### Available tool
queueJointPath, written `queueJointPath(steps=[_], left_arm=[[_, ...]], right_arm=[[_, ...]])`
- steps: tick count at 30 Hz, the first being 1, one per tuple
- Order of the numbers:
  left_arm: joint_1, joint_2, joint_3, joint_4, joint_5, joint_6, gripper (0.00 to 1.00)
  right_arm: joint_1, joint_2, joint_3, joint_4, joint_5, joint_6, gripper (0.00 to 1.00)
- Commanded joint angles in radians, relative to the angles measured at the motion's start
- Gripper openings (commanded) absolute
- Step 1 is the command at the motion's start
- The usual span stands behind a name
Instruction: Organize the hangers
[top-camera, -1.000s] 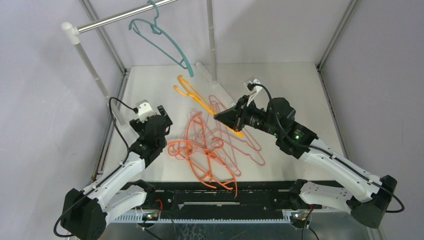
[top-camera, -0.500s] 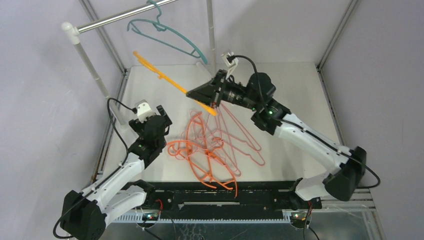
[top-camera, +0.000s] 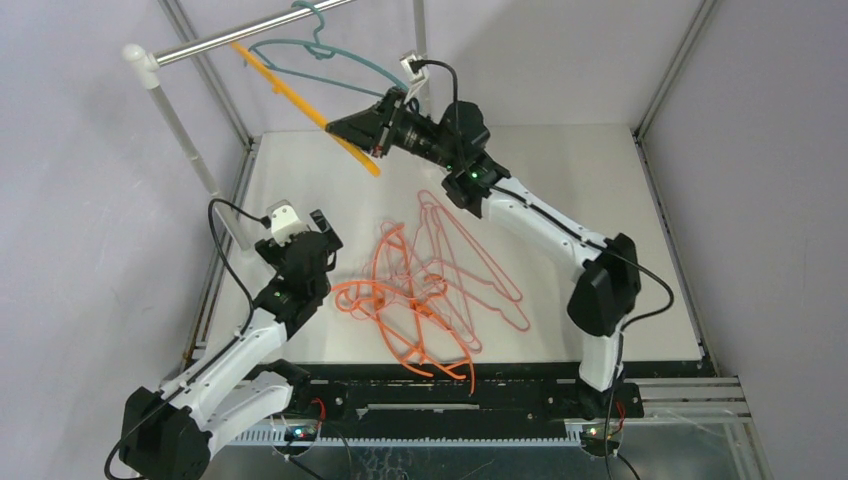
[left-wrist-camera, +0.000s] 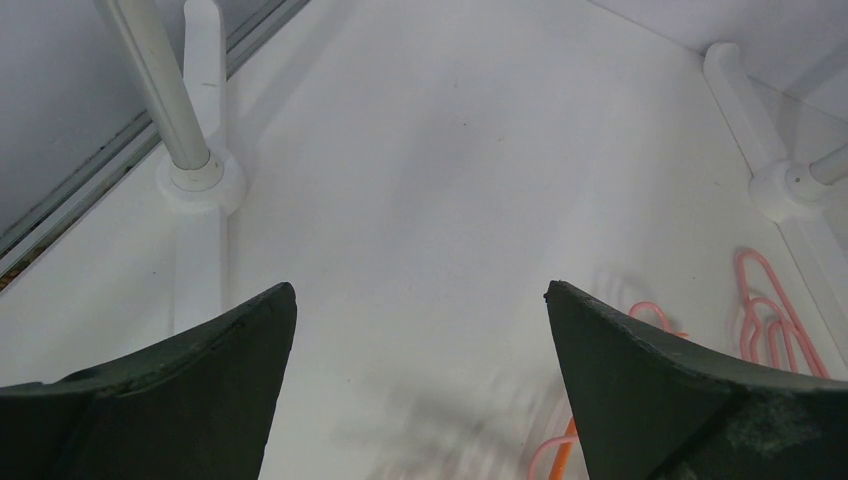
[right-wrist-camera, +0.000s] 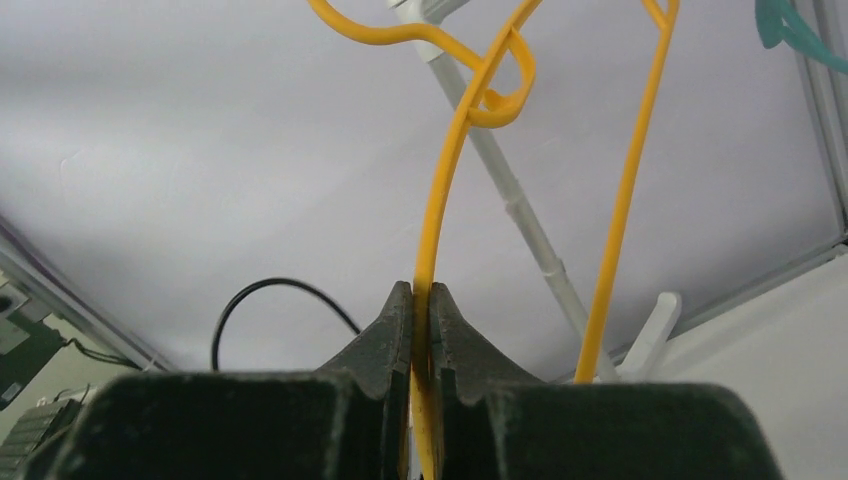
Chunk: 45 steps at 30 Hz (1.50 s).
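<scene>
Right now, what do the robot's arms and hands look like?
The left arm and right arm have white shells and black joints. The left hand and right hand are dark, each with two tapering fingers. Black cables loop to the wrists; green lights glow.

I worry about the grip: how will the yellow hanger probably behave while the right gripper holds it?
The yellow hanger is a thin open frame, so probably light. It juts out straight from the right gripper, which pinches only one slim bar, so it seems stiff. On such a narrow hold it may swing or twist.
</scene>
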<state>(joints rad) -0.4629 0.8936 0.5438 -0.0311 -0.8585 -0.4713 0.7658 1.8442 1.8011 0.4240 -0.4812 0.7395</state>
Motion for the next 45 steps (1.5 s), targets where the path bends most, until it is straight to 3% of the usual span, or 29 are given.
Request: queueJointPath(steps=[1, 14, 23, 29, 34, 36, 37, 40, 45], left_arm=[[-0.005, -0.026, -0.014, 0.023, -0.003, -0.012, 1.00], [-0.005, -0.030, -0.018, 0.026, 0.026, -0.024, 0.99], [-0.005, -0.024, -0.016, 0.031, 0.041, -0.029, 0.99], [-0.005, -0.021, -0.015, 0.031, 0.032, -0.021, 0.99], [-0.006, -0.020, -0.015, 0.031, 0.027, -0.018, 0.99], [-0.006, -0.018, -0.013, 0.030, 0.026, -0.015, 1.00], [-0.005, -0.019, -0.012, 0.028, 0.025, -0.015, 0.99], [-0.006, -0.024, -0.013, 0.027, 0.021, -0.015, 0.99], [-0.005, -0.026, -0.014, 0.027, 0.020, -0.014, 0.99]], right_arm=[[-0.024, 0.082, 0.157, 0.114, 0.004, 0.046, 0.00], [-0.046, 0.399, 0.530, 0.108, 0.087, 0.103, 0.00], [-0.054, 0.453, 0.535, 0.091, 0.177, 0.097, 0.00], [-0.065, 0.414, 0.446, 0.130, 0.206, 0.107, 0.01], [-0.072, 0.351, 0.350, 0.157, 0.185, 0.108, 0.36], [-0.070, 0.289, 0.277, 0.155, 0.204, 0.083, 0.67], [-0.068, 0.260, 0.236, 0.154, 0.224, 0.067, 0.74], [-0.061, 0.168, 0.114, 0.161, 0.263, 0.019, 0.84], [-0.043, 0.020, -0.069, 0.163, 0.289, -0.058, 0.90]])
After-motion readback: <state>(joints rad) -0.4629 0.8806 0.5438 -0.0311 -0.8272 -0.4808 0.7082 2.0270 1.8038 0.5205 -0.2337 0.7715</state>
